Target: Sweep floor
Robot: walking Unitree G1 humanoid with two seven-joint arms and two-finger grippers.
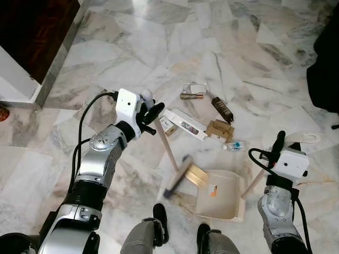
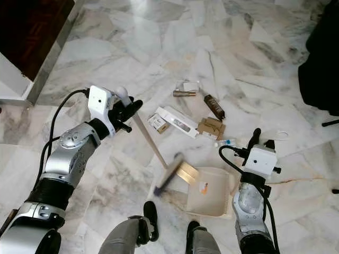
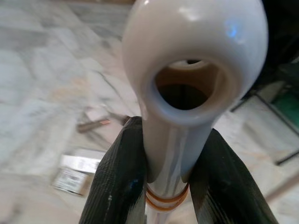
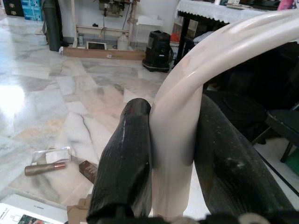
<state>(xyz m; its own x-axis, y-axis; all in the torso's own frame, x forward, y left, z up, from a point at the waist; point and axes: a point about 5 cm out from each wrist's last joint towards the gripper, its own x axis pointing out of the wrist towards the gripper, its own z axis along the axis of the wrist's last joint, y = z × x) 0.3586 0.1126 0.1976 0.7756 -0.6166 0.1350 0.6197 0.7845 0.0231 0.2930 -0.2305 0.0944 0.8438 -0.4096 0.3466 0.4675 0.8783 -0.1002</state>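
left eye view: the left gripper (image 1: pixel 150 112) is clamped on the pale plastic end of the wooden-handled broom (image 1: pixel 168 146) at centre – light, stiff, probably slick. the right gripper (image 1: pixel 279 138), lower right, squeezes the beige plastic dustpan (image 1: pixel 221 197) by its looped handle – likely light too.

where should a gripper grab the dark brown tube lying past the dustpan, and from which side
Take the dark brown tube across its middle, coming straight down from above. It lies flat on the marble floor, long and narrow, so fingers should close across its short width. The cardboard pieces crowd its near end.
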